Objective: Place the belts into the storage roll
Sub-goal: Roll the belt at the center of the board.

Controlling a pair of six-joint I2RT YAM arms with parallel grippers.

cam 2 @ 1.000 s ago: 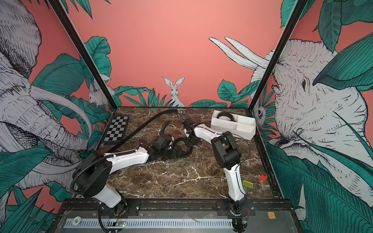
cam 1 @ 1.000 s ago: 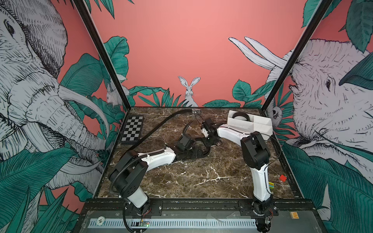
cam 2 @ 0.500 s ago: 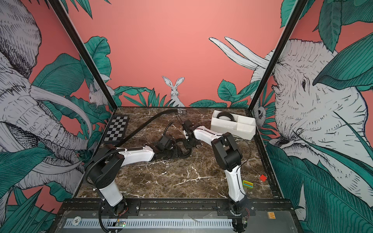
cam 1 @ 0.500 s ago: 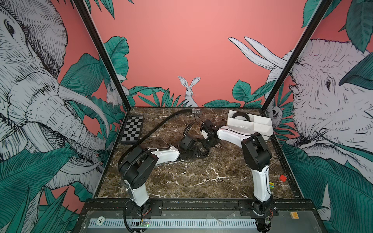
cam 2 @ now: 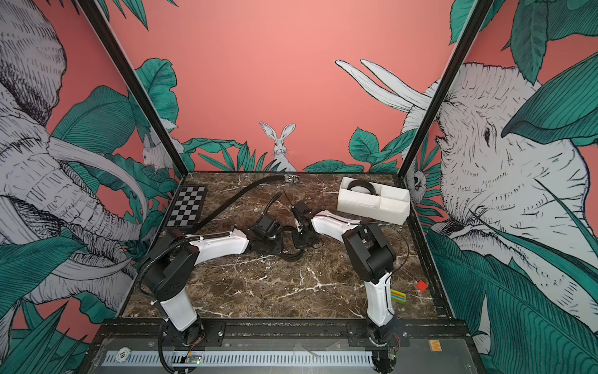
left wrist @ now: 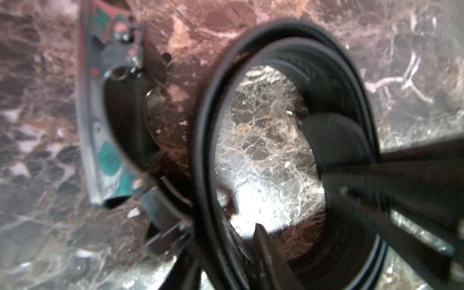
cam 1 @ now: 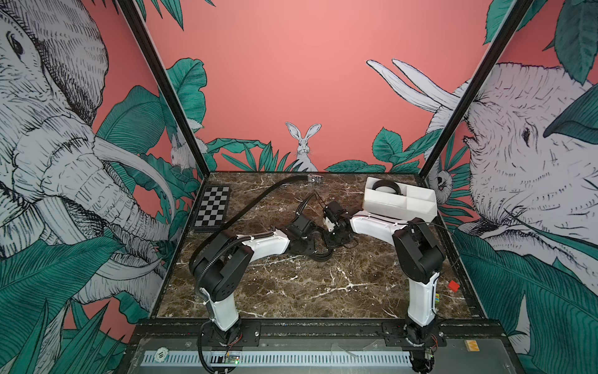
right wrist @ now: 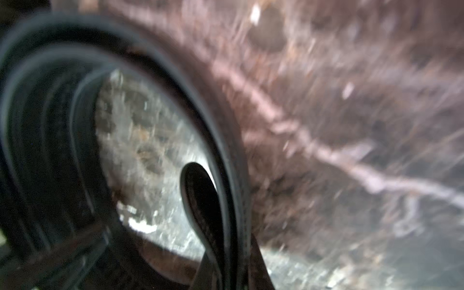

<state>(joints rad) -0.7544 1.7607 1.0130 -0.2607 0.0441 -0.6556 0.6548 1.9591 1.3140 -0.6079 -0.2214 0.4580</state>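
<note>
Inward has swung the left arm's black elbow joint since a second ago, drawn closer to the table's middle, carrying the left gripper point(cam 1: 313, 249) up to the belt.

Nearest the camera, by the right edge of the dark brown marble table point(cam 1: 291, 291), lie a small red cube point(cam 1: 453, 285) and, just beside the right arm's base, a striped multicoloured block point(cam 2: 398, 297).

Further in, at mid-table, both grippers meet low over a black coiled belt point(cam 1: 322, 257) resting on the marble. In the blurred left wrist view, one of the left gripper's fingers point(left wrist: 262, 248) stands inside the coil and the other outside, with the strap wall between them. Whether they already pinch it I cannot tell. The right gripper point(cam 1: 335, 240) is clenched on the opposite side of the same coil, and in the right wrist view the strap runs down between its fingers. A shiny metal buckle point(left wrist: 100, 125) lies on the marble just beside the coil.

Beyond, a black-and-grey checkered board point(cam 1: 212, 207) lies at the far left, and a flat black belt sweeps toward the back wall. At the far right sits a white plastic storage tray point(cam 1: 398, 207), with a third black belt point(cam 1: 385, 187) curled in its left-end compartment.
</note>
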